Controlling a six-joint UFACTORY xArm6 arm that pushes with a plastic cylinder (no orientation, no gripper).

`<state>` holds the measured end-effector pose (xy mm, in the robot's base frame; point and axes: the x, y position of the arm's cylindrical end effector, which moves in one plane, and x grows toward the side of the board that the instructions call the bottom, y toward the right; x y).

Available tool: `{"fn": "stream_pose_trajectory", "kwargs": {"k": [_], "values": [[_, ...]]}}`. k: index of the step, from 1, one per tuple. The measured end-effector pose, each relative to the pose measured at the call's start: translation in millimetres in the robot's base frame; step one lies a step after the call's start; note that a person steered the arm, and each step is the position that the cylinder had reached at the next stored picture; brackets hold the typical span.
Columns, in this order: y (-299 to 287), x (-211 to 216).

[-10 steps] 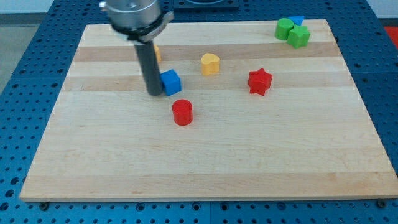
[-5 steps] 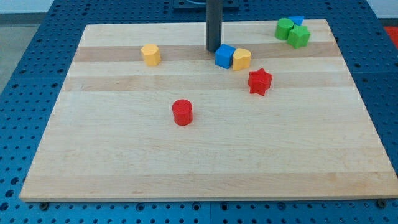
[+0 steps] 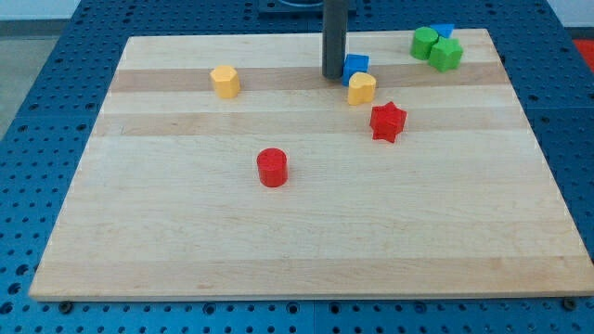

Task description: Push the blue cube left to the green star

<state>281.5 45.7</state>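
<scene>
A yellow block sits toward the board's left, another yellow block near centre-top, a red star just below-right of it, a red cylinder alone mid-board.

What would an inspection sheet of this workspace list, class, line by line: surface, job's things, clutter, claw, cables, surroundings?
Surface: wooden board, pale planks, lying flat.
Job's things: blue cube near the view's top, touching the yellow block below it; green star at the top right corner, beside another green block and a small blue block.
Clutter: red star; red cylinder; second yellow block toward the view's left.
Claw: none fitted; my tip sits against the blue cube's left side.
Cables: nothing seen.
Surroundings: blue perforated table around the board.
</scene>
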Motion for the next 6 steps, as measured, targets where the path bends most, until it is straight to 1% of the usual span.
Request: {"fn": "stream_pose_trajectory", "kwargs": {"k": [1,2,3,4,5,6], "values": [[22.9,1.6],[10.2,12.7],[11.0,28.7],[36.9,27.1],[58.2,-0.2],[65.6,-16.8]]}}
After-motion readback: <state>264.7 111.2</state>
